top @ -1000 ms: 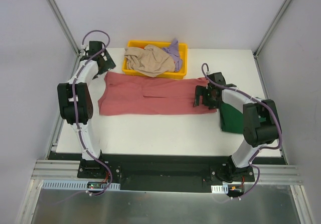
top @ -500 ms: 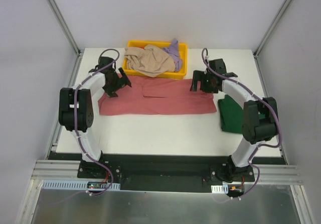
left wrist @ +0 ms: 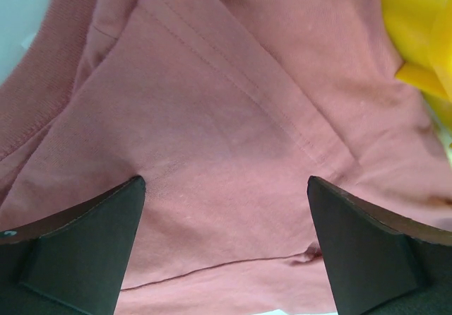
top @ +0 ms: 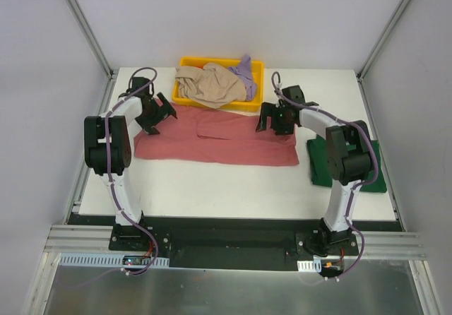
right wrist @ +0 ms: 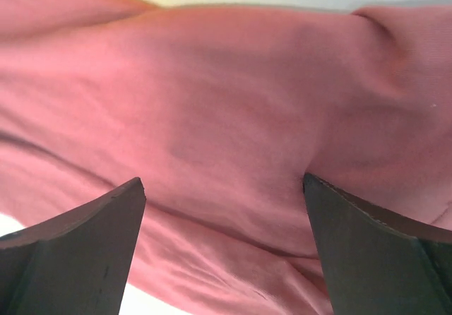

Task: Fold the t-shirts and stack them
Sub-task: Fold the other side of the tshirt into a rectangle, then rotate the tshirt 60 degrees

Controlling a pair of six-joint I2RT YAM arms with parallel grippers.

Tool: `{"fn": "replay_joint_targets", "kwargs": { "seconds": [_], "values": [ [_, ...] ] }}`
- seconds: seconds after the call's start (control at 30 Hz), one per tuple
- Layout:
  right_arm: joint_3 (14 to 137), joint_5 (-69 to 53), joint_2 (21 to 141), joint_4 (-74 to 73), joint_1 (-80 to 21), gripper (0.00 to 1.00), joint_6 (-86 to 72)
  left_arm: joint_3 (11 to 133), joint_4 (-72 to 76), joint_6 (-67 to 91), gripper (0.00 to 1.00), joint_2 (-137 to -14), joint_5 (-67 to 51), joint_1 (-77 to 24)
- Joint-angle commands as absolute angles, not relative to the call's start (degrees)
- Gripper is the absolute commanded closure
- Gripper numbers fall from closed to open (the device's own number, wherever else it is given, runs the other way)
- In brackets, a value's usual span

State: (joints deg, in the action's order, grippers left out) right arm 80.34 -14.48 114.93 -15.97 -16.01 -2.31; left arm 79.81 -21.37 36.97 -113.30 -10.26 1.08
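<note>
The dusty rose-red t-shirt [top: 215,138] lies flat across the table as a long folded band. My left gripper [top: 157,117] is open over its far left end, fingers spread on the cloth [left wrist: 226,117]. My right gripper [top: 272,121] is open over its far right end, and the cloth [right wrist: 226,117] bulges between its fingers. The dark green t-shirt [top: 319,165] lies folded at the right, partly under my right arm. The beige t-shirt [top: 212,84] and the lavender t-shirt [top: 246,71] sit crumpled in the yellow tray [top: 185,62].
The yellow tray stands at the back centre, just behind the rose-red shirt; its corner shows in the left wrist view [left wrist: 417,32]. Bare white table [top: 233,188] lies in front of the shirt. Metal frame posts rise at the back corners.
The left gripper lowered onto the shirt's far left end. The right gripper moved back and left onto the shirt's far right end. The shirt's right end shifted slightly left.
</note>
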Motion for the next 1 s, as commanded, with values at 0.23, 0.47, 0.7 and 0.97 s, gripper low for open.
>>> {"fn": "replay_joint_targets", "kwargs": {
  "seconds": [0.23,0.47,0.7,0.97],
  "values": [
    [62.1,-27.6,103.3,-14.9,-30.3,0.04,-9.5,96.6,-35.7,36.8,0.01,-123.7,-0.7,8.2],
    [66.0,-31.5,107.0,-12.4,-39.9,0.04,-15.2,124.6,-43.0,40.2,0.01,-142.7,-3.0,9.5],
    [76.6,-37.6,114.7,-15.9,-46.7,0.04,-11.1,140.4,-33.6,48.5,0.01,-155.3,-15.1,9.4],
    [88.8,-43.9,122.2,-18.7,-49.5,0.04,-7.8,137.4,-27.9,59.8,0.01,-154.8,-4.4,11.1]
  ]
}}
